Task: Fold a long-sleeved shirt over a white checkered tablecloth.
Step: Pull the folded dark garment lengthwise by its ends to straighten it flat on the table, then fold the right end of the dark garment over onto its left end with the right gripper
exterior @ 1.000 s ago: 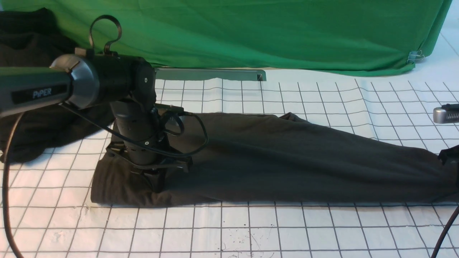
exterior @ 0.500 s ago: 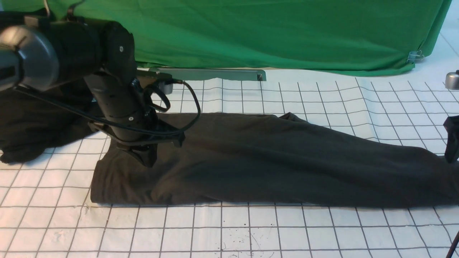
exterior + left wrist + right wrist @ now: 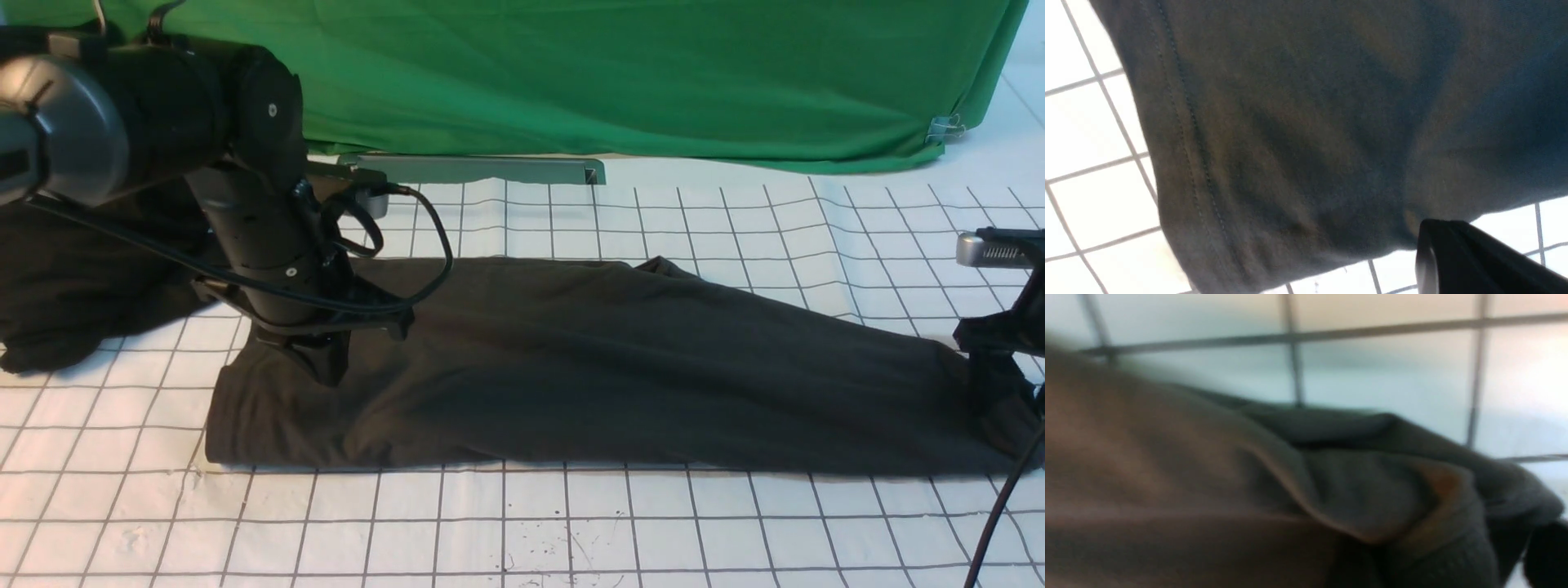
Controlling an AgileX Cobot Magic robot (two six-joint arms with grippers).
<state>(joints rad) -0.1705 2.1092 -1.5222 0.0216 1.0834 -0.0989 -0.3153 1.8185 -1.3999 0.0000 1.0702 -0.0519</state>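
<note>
The long-sleeved shirt lies as a long dark charcoal strip across the white checkered tablecloth; no print shows. My left gripper hangs shut just above the strip's left end, with nothing held. The left wrist view shows the stitched hem of the shirt and one black finger near its edge. My right gripper is down at the strip's right end, dark against the cloth. The right wrist view is blurred, with a bunched ribbed edge of the shirt very close. Whether those jaws grip it is unclear.
A green cloth hangs along the back, with a grey metal bar at its foot. A blacker heap of cloth lies at the far left behind my left arm. A black cable trails down at the right edge.
My left gripper has lifted off the shirt's left end. My right gripper rose off the right end, then came down on it again.
</note>
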